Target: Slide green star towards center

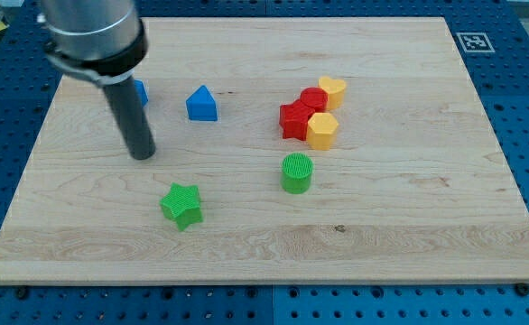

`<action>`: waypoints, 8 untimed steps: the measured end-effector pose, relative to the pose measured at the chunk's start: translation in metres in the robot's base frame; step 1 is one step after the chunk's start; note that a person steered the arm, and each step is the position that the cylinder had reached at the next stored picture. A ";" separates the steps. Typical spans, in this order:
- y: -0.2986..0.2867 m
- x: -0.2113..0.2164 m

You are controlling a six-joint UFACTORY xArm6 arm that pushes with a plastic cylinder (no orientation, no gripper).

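The green star [182,205] lies on the wooden board [409,208], left of the middle and toward the view's bottom. My tip [142,155] rests on the board above and to the left of the star, a short gap away, not touching it. A green cylinder [296,172] stands to the star's right, near the board's middle.
A blue block [201,105] sits at upper left; another blue block [141,93] is partly hidden behind my rod. A cluster at upper middle holds a red star-like block [293,120], a red block [313,98], a yellow heart [333,90] and a yellow hexagon [322,130].
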State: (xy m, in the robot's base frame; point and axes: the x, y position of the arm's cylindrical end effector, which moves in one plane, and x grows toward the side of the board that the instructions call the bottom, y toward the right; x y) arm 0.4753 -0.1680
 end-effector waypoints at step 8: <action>0.099 0.081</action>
State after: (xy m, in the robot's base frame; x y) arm 0.5566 -0.0686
